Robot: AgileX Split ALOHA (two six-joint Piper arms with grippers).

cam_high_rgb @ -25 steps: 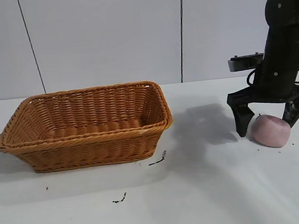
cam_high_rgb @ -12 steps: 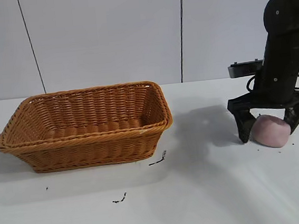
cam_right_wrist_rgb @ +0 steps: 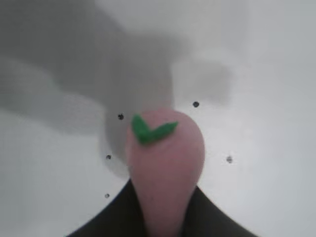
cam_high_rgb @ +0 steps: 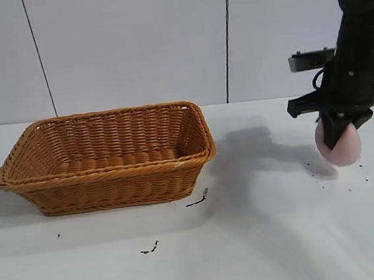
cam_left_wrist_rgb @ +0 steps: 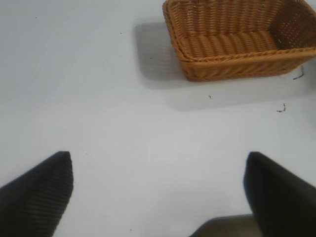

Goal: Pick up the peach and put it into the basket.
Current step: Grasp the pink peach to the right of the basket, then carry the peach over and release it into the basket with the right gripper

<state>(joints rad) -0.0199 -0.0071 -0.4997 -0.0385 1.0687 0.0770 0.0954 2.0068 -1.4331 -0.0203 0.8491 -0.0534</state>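
Note:
The pale pink peach [cam_high_rgb: 341,147] hangs squeezed in my right gripper [cam_high_rgb: 336,137] at the table's right side, lifted a little above the white surface. In the right wrist view the peach [cam_right_wrist_rgb: 165,163] has a green leaf on top and is pinched between the two dark fingers [cam_right_wrist_rgb: 123,212]. The orange-brown wicker basket [cam_high_rgb: 110,170] stands at the left, well apart from the peach; it also shows in the left wrist view [cam_left_wrist_rgb: 232,54]. My left gripper [cam_left_wrist_rgb: 158,192] is open and empty above bare table, out of the exterior view.
Small black specks lie on the table under the peach [cam_high_rgb: 316,175]. Dark marks sit in front of the basket [cam_high_rgb: 198,198] and nearer the front edge [cam_high_rgb: 150,249]. A grey panelled wall stands behind the table.
My right gripper has closed on the peach, squeezing it narrower, and has lifted it slightly off the table. The basket and left gripper have not moved.

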